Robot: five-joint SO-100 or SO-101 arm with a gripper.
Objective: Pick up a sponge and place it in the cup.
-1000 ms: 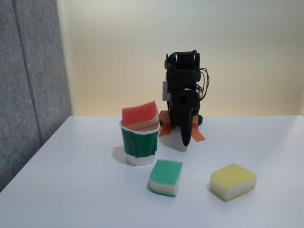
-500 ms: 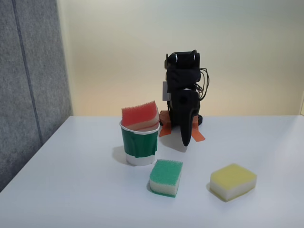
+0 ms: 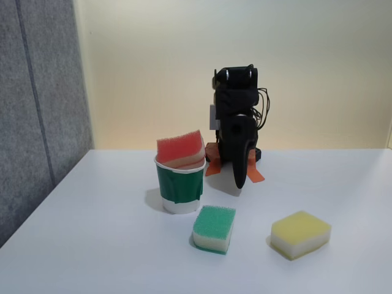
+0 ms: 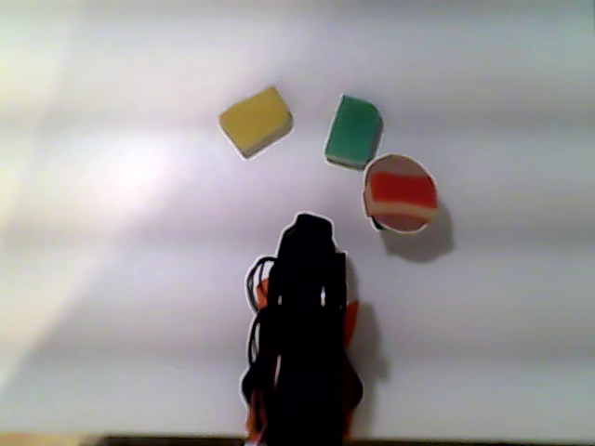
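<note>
One sponge [image 3: 180,149] sat wedged in the cup [image 3: 179,188], red top poking above its rim, while behind the cup the folded gripper [image 3: 241,182] seemed pressed together, though darkly seen.

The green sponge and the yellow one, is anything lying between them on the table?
No. In both views the stretch between the green sponge and the yellow sponge is bare white table.
</note>
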